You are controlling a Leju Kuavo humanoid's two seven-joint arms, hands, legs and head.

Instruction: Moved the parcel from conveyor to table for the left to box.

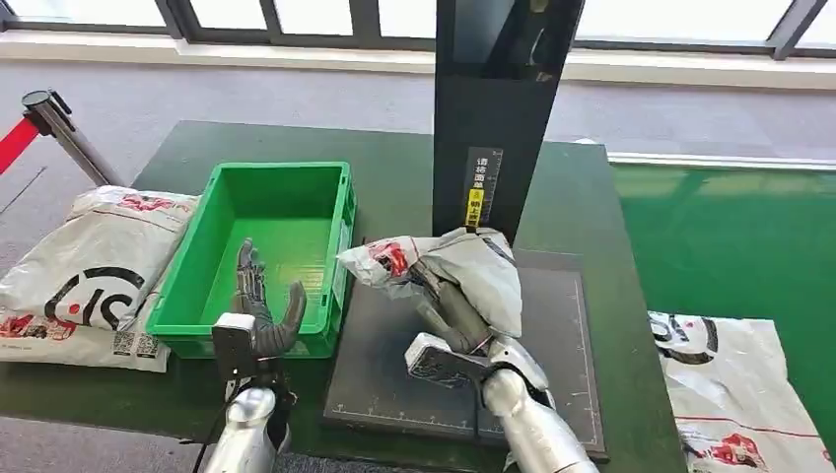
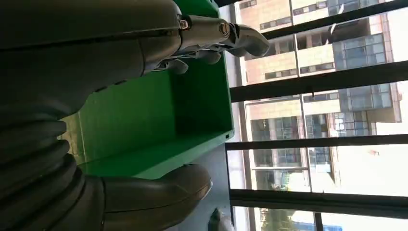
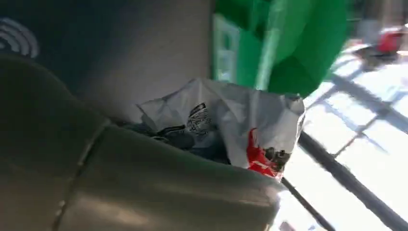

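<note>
My right hand (image 1: 449, 305) grips a crumpled grey-white parcel (image 1: 463, 266) with red and black print, holding it just above the dark mat (image 1: 552, 345) beside the green box (image 1: 266, 256). The right wrist view shows the same parcel (image 3: 240, 125) bunched past my thumb, with the green box (image 3: 288, 43) behind it. At the box's near wall my left hand (image 1: 258, 301) is raised, its fingers spread and nothing in it. The left wrist view looks along those fingers (image 2: 221, 36) into the green box (image 2: 159, 120).
A tall black post (image 1: 493, 108) stands on the table behind the mat. A large white parcel (image 1: 89, 276) lies left of the box. Another parcel (image 1: 739, 394) lies on the green surface at the right. A red barrier strap and its pole (image 1: 59, 128) stand at far left.
</note>
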